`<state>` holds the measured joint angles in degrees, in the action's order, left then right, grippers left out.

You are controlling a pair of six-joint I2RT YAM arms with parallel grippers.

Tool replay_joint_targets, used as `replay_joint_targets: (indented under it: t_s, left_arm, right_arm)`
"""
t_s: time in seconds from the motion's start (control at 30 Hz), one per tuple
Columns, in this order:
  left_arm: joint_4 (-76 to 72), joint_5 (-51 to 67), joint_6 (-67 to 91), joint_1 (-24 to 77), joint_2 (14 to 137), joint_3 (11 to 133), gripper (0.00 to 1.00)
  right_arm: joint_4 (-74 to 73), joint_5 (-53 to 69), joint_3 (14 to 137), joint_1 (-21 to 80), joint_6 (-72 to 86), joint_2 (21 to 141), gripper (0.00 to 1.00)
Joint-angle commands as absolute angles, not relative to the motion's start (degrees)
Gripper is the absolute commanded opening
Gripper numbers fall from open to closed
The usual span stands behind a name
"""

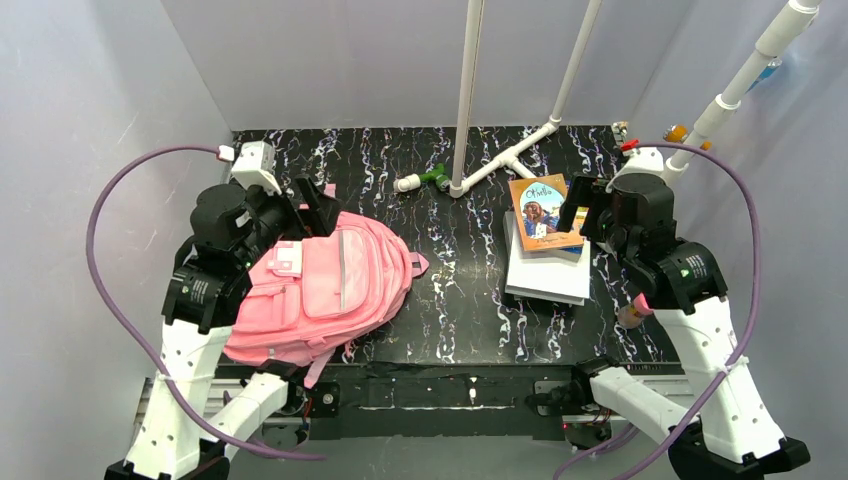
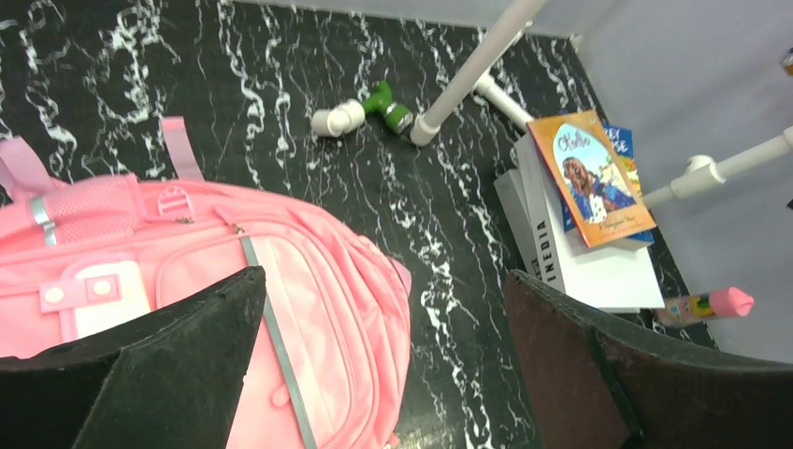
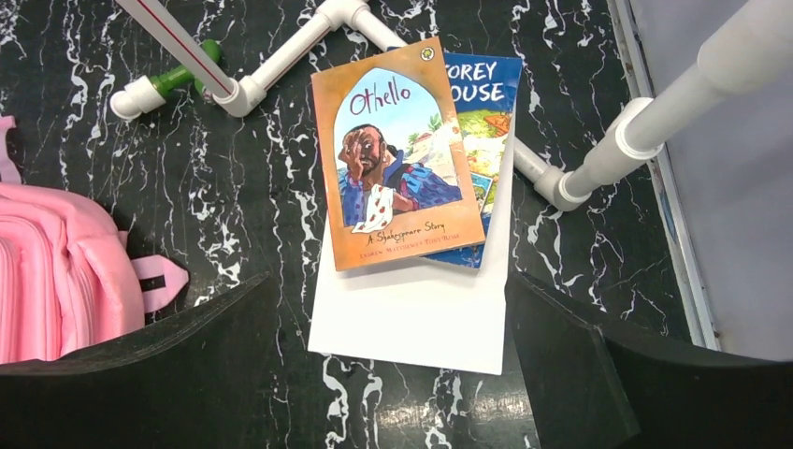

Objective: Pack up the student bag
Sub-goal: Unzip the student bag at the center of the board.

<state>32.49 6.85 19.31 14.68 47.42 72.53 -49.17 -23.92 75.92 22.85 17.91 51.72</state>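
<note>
The pink student bag (image 1: 320,290) lies flat on the left of the black marbled table, front pocket and grey strip up; it also shows in the left wrist view (image 2: 309,281) and at the left edge of the right wrist view (image 3: 56,271). A stack of books (image 1: 547,240) lies at the right: an orange "Othello" (image 3: 397,168) on a blue book (image 3: 482,122) on a white book (image 3: 421,309). My left gripper (image 2: 383,318) hovers open and empty above the bag's right side. My right gripper (image 3: 388,327) hovers open and empty above the stack.
A white PVC pipe frame (image 1: 505,160) with upright poles stands behind the books. A green and white fitting (image 1: 425,180) lies at the back centre. A pink marker-like item (image 2: 711,304) lies right of the books. Grey walls close in both sides.
</note>
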Motion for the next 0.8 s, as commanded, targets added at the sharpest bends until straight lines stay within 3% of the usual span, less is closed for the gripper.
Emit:
replay_joint_targets:
  t_s: [0.0,0.47,0.63,0.7,0.77]
  left_arm:
    - [36.6,8.9,19.8,14.2,48.8,73.0,0.99]
    - [40.7,22.0,21.2,14.2,51.2,66.8,0.99]
    - [40.4,30.2,24.7,14.8,52.9,62.3,0.99]
    - [40.3,31.3,25.4,15.7,53.0,60.7,0.99]
    - [40.1,30.9,26.1,17.1,52.7,59.2,0.99]
  right_arm:
    - [-49.1,-25.1,75.7,22.7,19.0,50.4,1.00]
    - [-37.9,-3.7,61.1,22.7,30.2,49.6,1.00]
    - [-22.0,18.0,51.2,23.0,37.6,55.1,1.00]
    - [-15.7,22.5,48.8,26.0,40.5,59.5,1.00]
    - [-15.4,17.9,50.5,32.7,39.8,63.9,1.00]
